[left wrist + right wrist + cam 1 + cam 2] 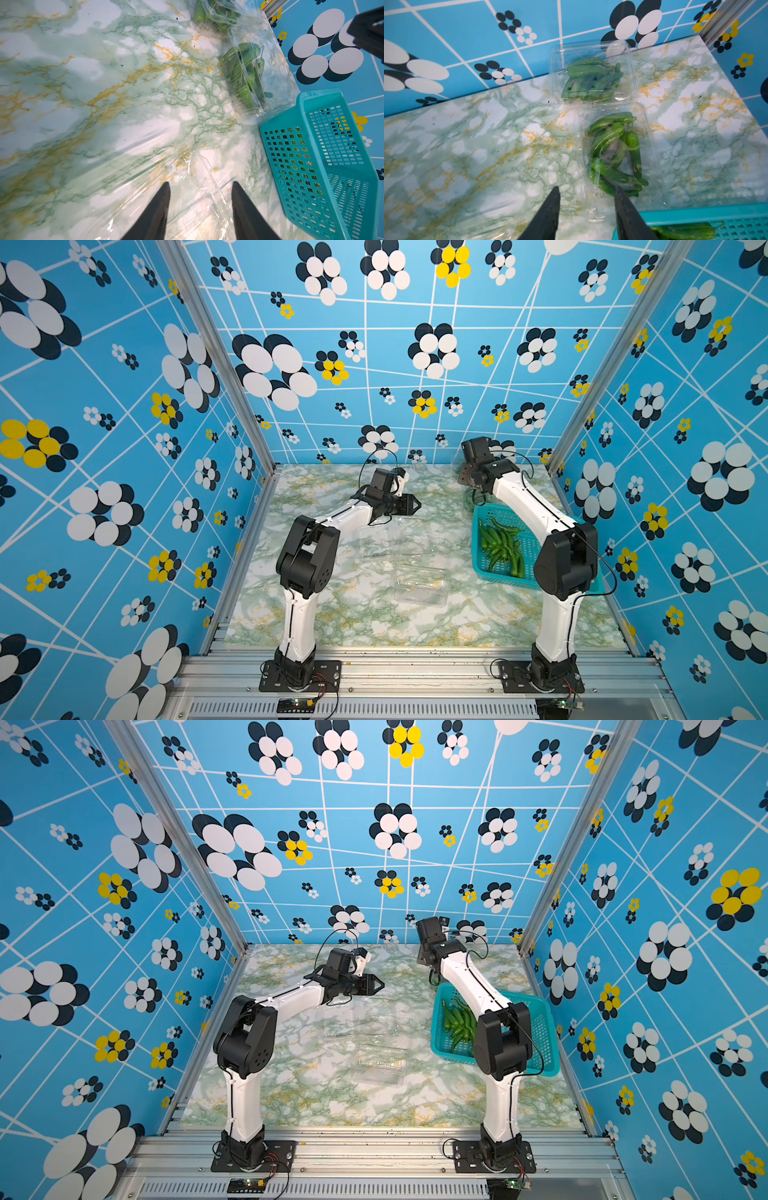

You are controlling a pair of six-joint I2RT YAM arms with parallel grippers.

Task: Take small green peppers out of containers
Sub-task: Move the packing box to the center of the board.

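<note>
Right pincer (587,188), jaws parted and empty, hovers at the near end of a clear container (652,145) on the desk (488,145). Its small green peppers (612,149) lie lengthwise, straight ahead. A second container (591,54), also full, sits just beyond. Left pincer (200,184), jaws likewise parted, is well apart.

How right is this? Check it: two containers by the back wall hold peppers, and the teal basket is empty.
Not empty: the teal basket holds peppers, seen in both top views. The two containers by the back wall do hold peppers.
</note>
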